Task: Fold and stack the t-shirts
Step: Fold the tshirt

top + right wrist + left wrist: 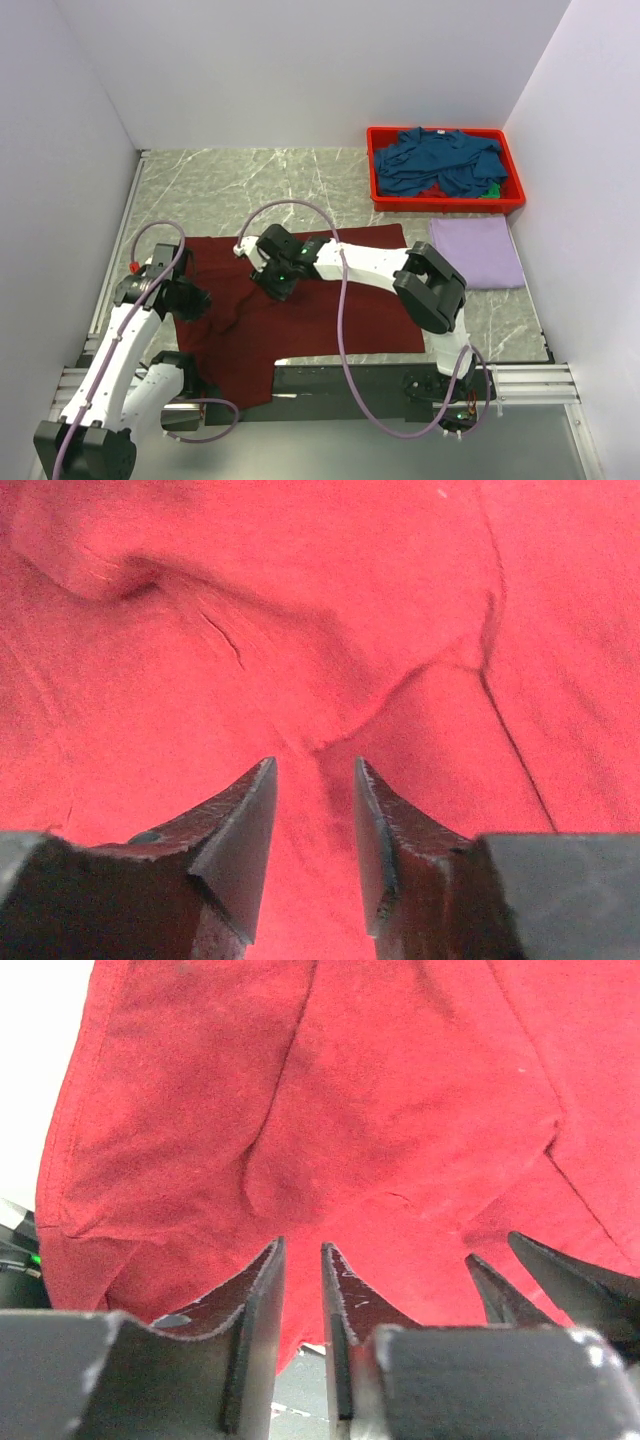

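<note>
Left end effector (301, 1295) and right end effector (314, 815) are seen slightly parted, gripping nothing, over the centre-frame maroon t-shirt (300, 330), whose edge should be pinched squarely.

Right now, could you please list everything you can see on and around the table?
maroon t-shirt: one, dark maroon, spread on the table in front of the arms
lavender t-shirt: one, pale lavender, folded, at the right, just nearer than the bin
teal-blue t-shirts: count unclear, teal-blue, heaped in the bin
green scrap: one, green, in the bin's near right corner, too small to identify
red bin: one, red, far right of the table
table: one, grey marbled
left arm: one, white and black, over the maroon shirt's left edge
right arm: one, white and black, reaching left across the shirt
left fingers: two, black, slightly apart, nothing between
right fingers: two, black, apart, nothing between
</note>
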Robot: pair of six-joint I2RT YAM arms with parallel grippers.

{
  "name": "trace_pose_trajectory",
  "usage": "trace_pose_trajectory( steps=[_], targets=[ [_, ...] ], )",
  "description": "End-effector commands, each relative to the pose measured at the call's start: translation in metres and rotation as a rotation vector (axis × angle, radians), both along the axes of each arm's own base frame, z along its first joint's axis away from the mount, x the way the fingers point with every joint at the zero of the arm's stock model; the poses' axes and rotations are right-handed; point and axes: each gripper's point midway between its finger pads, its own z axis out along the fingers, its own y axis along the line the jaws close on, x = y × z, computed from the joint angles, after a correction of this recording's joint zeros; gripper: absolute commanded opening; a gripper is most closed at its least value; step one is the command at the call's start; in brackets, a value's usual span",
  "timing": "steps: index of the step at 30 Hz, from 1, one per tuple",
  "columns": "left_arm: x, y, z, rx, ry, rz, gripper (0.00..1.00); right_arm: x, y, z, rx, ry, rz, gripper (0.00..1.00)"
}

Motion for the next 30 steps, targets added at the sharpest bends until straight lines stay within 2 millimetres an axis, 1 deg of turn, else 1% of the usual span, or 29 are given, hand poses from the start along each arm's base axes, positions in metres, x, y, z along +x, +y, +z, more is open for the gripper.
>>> trace_pose_trajectory(
  steps=[1, 2, 3, 5, 6, 7, 8, 9, 10, 12, 13, 14, 15, 16, 17, 18, 19, 20, 21, 22, 23, 24, 25, 26, 27, 29, 30],
  targets=[
    [0.015, -0.004, 0.024, -0.021, -0.116, 0.0, 0.29, 0.019, -0.011, 0.05, 0.093, -0.009, -0.074, 0.45],
    [0.017, -0.005, 0.027, -0.029, -0.131, -0.001, 0.31, 0.024, -0.018, 0.055, 0.099, -0.011, -0.102, 0.47],
    [0.02, -0.006, 0.032, -0.036, -0.155, -0.004, 0.39, 0.042, -0.031, 0.06, 0.118, -0.004, -0.172, 0.47],
    [0.026, -0.005, 0.038, -0.029, -0.191, -0.004, 0.48, 0.055, -0.051, 0.071, 0.156, 0.021, -0.275, 0.47],
    [0.031, -0.002, 0.04, -0.013, -0.208, 0.003, 0.57, 0.078, -0.071, 0.075, 0.176, 0.013, -0.363, 0.47],
    [0.039, 0.0, 0.041, -0.003, -0.225, 0.01, 0.6, 0.084, -0.085, 0.077, 0.182, 0.013, -0.416, 0.47],
    [0.044, 0.002, 0.041, 0.014, -0.234, 0.014, 0.61, 0.095, -0.098, 0.078, 0.193, 0.019, -0.501, 0.47],
    [0.051, 0.005, 0.041, 0.03, -0.243, 0.019, 0.63, 0.109, -0.116, 0.078, 0.181, -0.007, -0.588, 0.47],
    [0.064, 0.012, 0.038, 0.071, -0.255, 0.039, 0.63, 0.124, -0.142, 0.075, 0.171, -0.014, -0.684, 0.47],
    [0.08, 0.022, 0.036, 0.118, -0.263, 0.049, 0.65, 0.14, -0.171, 0.071, 0.169, -0.01, -0.849, 0.47],
    [0.092, 0.033, 0.03, 0.147, -0.255, 0.073, 0.65, 0.149, -0.197, 0.066, 0.165, -0.001, -0.943, 0.46],
    [0.108, 0.039, 0.033, 0.164, -0.291, 0.071, 0.65, 0.153, -0.207, 0.064, 0.187, 0.027, -1.024, 0.46],
    [0.12, 0.046, 0.036, 0.173, -0.307, 0.082, 0.65, 0.157, -0.218, 0.061, 0.197, 0.037, -1.081, 0.46],
    [0.128, 0.063, 0.024, 0.193, -0.269, 0.119, 0.65, 0.158, -0.23, 0.053, 0.196, 0.06, -1.13, 0.46],
    [0.142, 0.072, 0.026, 0.217, -0.297, 0.126, 0.65, 0.166, -0.247, 0.05, 0.216, 0.083, -1.209, 0.45],
    [0.151, 0.081, 0.026, 0.235, -0.3, 0.142, 0.64, 0.17, -0.255, 0.048, 0.222, 0.092, -1.242, 0.45],
    [0.157, 0.094, 0.011, 0.25, -0.254, 0.169, 0.63, 0.172, -0.261, 0.04, 0.217, 0.106, -1.27, 0.45],
    [0.165, 0.098, 0.008, 0.244, -0.25, 0.17, 0.62, 0.178, -0.272, 0.039, 0.228, 0.117, -1.318, 0.45],
    [0.181, 0.102, 0.016, 0.24, -0.281, 0.176, 0.6, 0.181, -0.277, 0.036, 0.23, 0.122, -1.338, 0.45],
    [0.188, 0.104, 0.001, 0.234, -0.242, 0.172, 0.59, 0.183, -0.28, 0.031, 0.233, 0.137, -1.354, 0.45],
    [0.196, 0.105, -0.002, 0.235, -0.238, 0.17, 0.57, 0.185, -0.282, 0.029, 0.244, 0.147, -1.376, 0.44],
    [0.208, 0.107, 0.002, 0.231, -0.261, 0.171, 0.54, 0.19, -0.288, 0.027, 0.254, 0.149, -1.397, 0.44],
    [0.213, 0.106, -0.011, 0.225, -0.227, 0.164, 0.52, 0.193, -0.291, 0.022, 0.251, 0.159, -1.411, 0.44],
    [0.217, 0.106, -0.015, 0.223, -0.219, 0.162, 0.51, 0.195, -0.292, 0.018, 0.254, 0.176, -1.42, 0.44],
    [0.222, 0.109, -0.024, 0.227, -0.199, 0.165, 0.49, 0.199, -0.298, 0.01, 0.243, 0.192, -1.442, 0.44],
    [0.223, 0.112, -0.035, 0.238, -0.169, 0.167, 0.47, 0.201, -0.302, 0.002, 0.242, 0.226, -1.468, 0.43],
    [0.225, 0.115, -0.038, 0.251, -0.161, 0.172, 0.43, 0.202, -0.301, -0.002, 0.247, 0.249, -1.469, 0.43]
  ],
)
